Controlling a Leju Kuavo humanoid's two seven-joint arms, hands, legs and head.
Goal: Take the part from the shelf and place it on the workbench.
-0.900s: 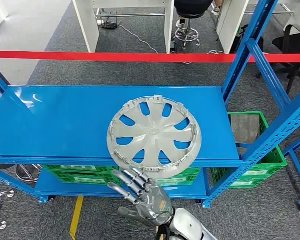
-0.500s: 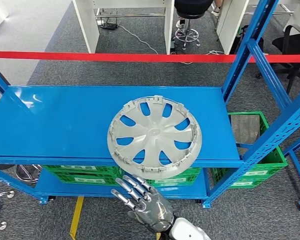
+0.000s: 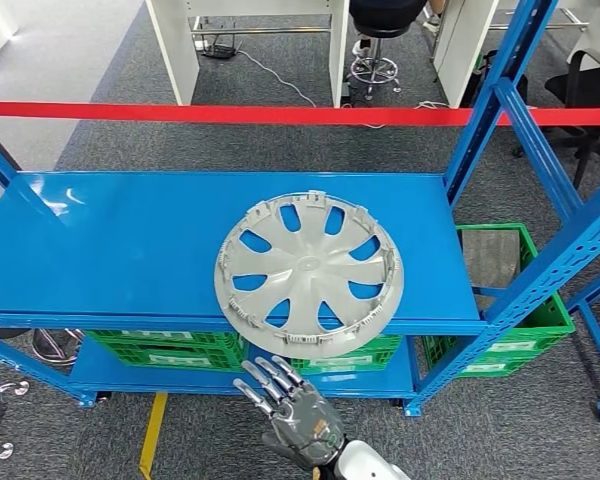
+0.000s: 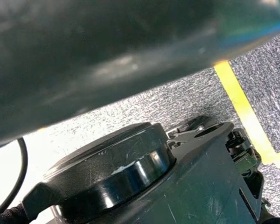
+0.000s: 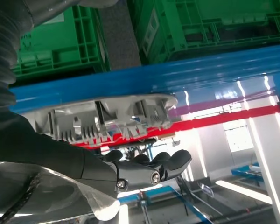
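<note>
the part (image 3: 309, 272) is a big round wheel cover made of silver grey plastic. it has smooth curved spokes with long holes between them, and you can see the blue through the holes. little square tabs stick up all around its rim. it lies flat on the top board of the shelf (image 3: 131, 250), near the front, and its near edge hangs a bit over the front lip. in the right wrist view the part's (image 5: 103, 119) edge shows small ribs and clips, shiny and bumpy, sitting on the blue board.

the shelf is smooth shiny blue metal, with slanted blue posts (image 3: 535, 140) that have rows of small holes. under the top board sit green plastic crates (image 3: 169, 348) with grid walls.

the right hand (image 3: 293, 410) is shiny silver metal with dark parts. it is below the front lip of the shelf, just under the part's near edge, not touching it. its fingers (image 3: 263, 380) are spread apart and reach toward the shelf, and it holds nothing.

the floor (image 3: 70, 430) is rough grey carpet with a yellow stripe (image 3: 152, 432). a flat red tape (image 3: 206, 112) runs straight across behind the shelf.
</note>
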